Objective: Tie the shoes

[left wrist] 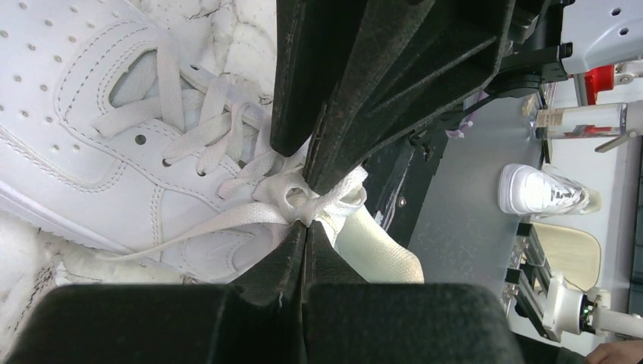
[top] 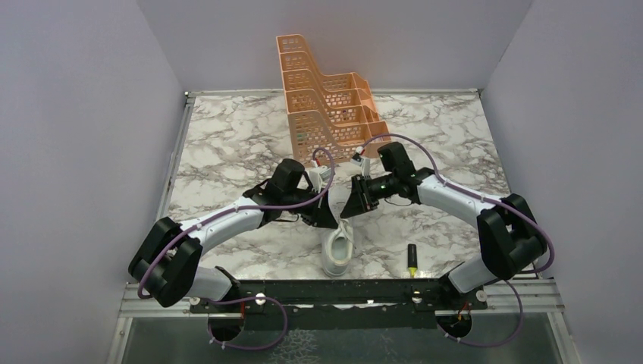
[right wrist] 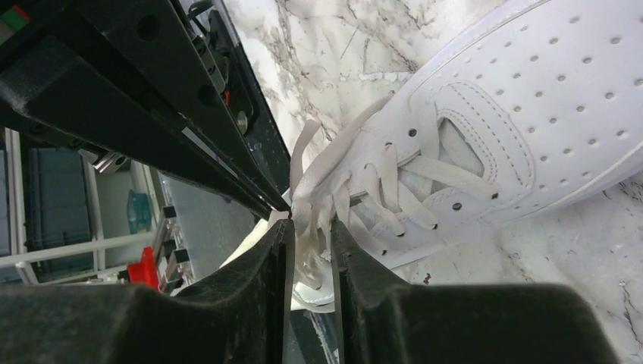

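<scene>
Status, shoe tying: partway, not finished. White sneaker (top: pixel 337 250) lies on marble table (top: pixel 227 144) on the near side of orange rack (top: pixel 326 114), well apart from it, towards the arm bases. Laces (left wrist: pixel 197 136) run crossed through the eyelets and gather into one bunched knot (left wrist: pixel 299 199) at the top of the lacing, by the ankle opening.

Left gripper (left wrist: pixel 304 227) is clamped fully closed on that bunch, with lace squeezed out on either side of its fingertips. Right gripper (right wrist: pixel 309 235) meets it from the opposite side. Its fingers stand a narrow slit apart, with lace strands lying loose in the slit. One loose lace end trails down over the shoe's side.

Judgement: a first crossing or knot looks made and under tension. No finished two-loop bow shows in any view, though the fingers hide much of the bunch. Left to do, as I read it: draw out the loops, cinch, release both grips.
</scene>
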Motion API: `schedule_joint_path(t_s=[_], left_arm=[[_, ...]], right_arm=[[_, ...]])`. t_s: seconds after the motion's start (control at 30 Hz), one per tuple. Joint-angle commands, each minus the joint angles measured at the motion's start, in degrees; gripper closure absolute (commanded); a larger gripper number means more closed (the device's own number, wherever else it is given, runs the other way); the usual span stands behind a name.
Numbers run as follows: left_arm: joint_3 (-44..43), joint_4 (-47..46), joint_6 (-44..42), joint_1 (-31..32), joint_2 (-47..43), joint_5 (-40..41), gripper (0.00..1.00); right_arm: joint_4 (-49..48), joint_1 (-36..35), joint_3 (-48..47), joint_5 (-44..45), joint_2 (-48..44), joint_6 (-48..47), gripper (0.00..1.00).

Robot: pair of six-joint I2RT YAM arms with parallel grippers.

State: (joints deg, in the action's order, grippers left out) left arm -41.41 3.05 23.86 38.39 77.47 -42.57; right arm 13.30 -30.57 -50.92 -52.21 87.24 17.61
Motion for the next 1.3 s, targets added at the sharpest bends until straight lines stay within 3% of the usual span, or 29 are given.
schedule_joint_path(t_s=[0.0,0.6,0.73,0.97,1.0,1.1,1.27], left_arm=[[0.82,0.79,0.31,0.98,-1.14,-0.68,1.0],[0.42,0.8,-0.02,1.06,-0.65,-1.29,1.0],[0.53,0.76,-0.1,1.07,-0.65,-1.38,1.0],[0.45,1.68,-0.36,1.07,-0.78,-1.0,1.0],[0.11,3.35,-0.74,1.07,-1.18,-0.06,0.97],[-0.59,7.34,-0.89,0.65,-4.02,2.65,0.72],[1.24,10.57,5.2,-4.83,-12.36,3.65,0.5]], right_arm=[[-1.61,-0.66,0.84,-2.89,-0.32,0.82,0.69],[-2.21,-2.47,-1.56,-2.99,3.41,1.49,0.67],[-1.9,-2.49,-1.53,-2.12,3.59,1.55,0.73],[-2.1,-2.48,-0.82,0.6,1.47,2.65,0.95],[-2.42,-2.52,-0.52,0.95,0.97,2.83,0.98],[-4.1,-2.53,0.94,0.33,0.2,3.58,0.99],[-3.4,-2.55,0.35,0.18,0.78,2.55,0.99]])
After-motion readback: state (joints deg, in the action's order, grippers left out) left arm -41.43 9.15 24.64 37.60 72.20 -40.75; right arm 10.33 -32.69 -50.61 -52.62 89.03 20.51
